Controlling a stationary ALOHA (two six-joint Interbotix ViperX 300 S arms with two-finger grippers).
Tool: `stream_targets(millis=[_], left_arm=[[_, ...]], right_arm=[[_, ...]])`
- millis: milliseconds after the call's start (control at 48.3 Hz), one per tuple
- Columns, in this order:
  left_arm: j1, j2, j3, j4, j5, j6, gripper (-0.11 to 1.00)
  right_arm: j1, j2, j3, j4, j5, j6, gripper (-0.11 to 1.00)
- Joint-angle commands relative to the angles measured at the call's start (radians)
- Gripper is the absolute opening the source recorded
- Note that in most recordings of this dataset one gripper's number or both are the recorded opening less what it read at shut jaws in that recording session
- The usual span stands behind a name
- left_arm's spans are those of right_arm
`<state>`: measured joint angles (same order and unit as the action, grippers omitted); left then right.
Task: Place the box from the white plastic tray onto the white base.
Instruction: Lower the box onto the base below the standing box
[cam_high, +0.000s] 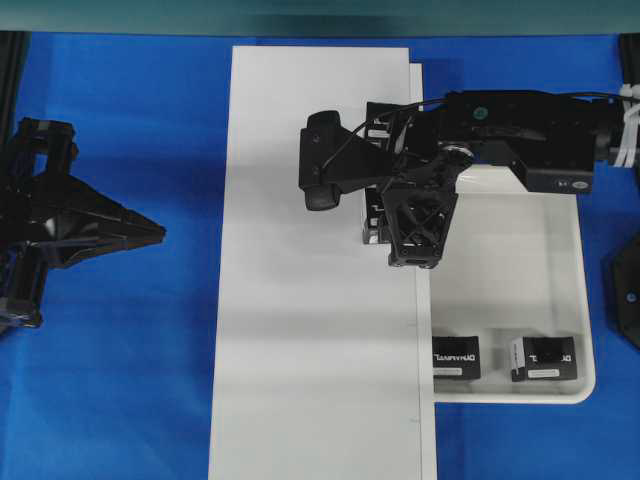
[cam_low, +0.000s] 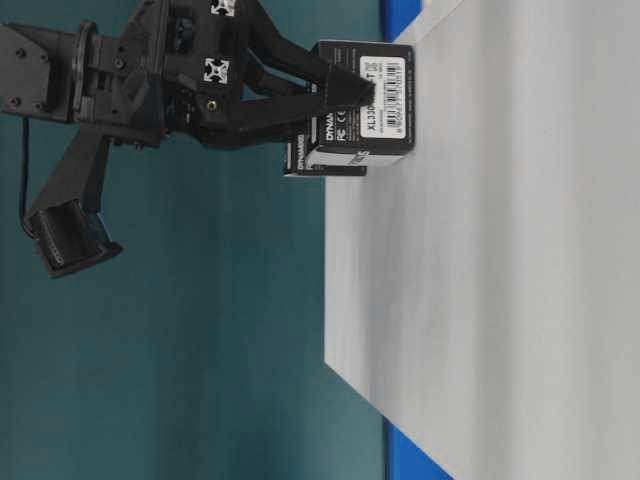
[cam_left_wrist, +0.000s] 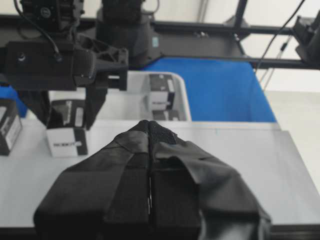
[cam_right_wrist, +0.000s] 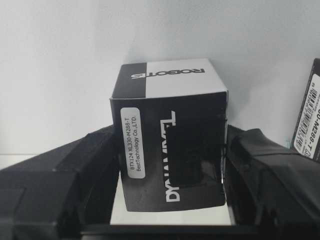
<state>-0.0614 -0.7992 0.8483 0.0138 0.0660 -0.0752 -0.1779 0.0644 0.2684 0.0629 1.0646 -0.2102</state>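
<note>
Your right gripper has its fingers clamped on either side of the box, which sits on or just above the white base at its edge nearest the white plastic tray (contact with the board cannot be confirmed from here). Another box stands just beside it on the base, so keep the held one square to it. Settle it flat before you let go, then open and lift straight up. Two more boxes wait in the tray. Your left gripper, fingers pressed together and empty, rests well off the base.
</note>
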Motion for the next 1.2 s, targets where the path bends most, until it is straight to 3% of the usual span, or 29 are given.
stream_targets(millis=[0, 186, 538, 600, 704, 766, 1180], left_arm=[[-0.002, 0.000, -0.023, 0.003, -0.005, -0.002, -0.07], [-0.003, 0.000, -0.023, 0.003, -0.006, -0.002, -0.07], [-0.005, 0.000, -0.023, 0.003, -0.005, -0.002, -0.07], [-0.005, 0.000, -0.023, 0.003, -0.006, -0.002, -0.07], [-0.005, 0.000, -0.021, 0.003, -0.005, -0.002, -0.07], [-0.003, 0.000, -0.021, 0.003, -0.005, -0.002, -0.07], [-0.005, 0.000, -0.020, 0.003, -0.005, 0.000, -0.07]], right_arm=[[0.005, 0.009, -0.002, 0.000, -0.008, 0.006, 0.60], [0.005, 0.009, 0.006, 0.000, -0.028, 0.048, 0.60], [0.003, 0.009, 0.023, 0.000, -0.029, 0.054, 0.60], [0.003, 0.009, 0.025, -0.002, -0.031, 0.054, 0.66], [0.005, 0.009, 0.026, -0.002, -0.046, 0.048, 0.90], [0.005, 0.008, 0.028, -0.002, -0.057, 0.046, 0.99], [-0.003, -0.025, 0.021, -0.002, -0.061, 0.032, 1.00]])
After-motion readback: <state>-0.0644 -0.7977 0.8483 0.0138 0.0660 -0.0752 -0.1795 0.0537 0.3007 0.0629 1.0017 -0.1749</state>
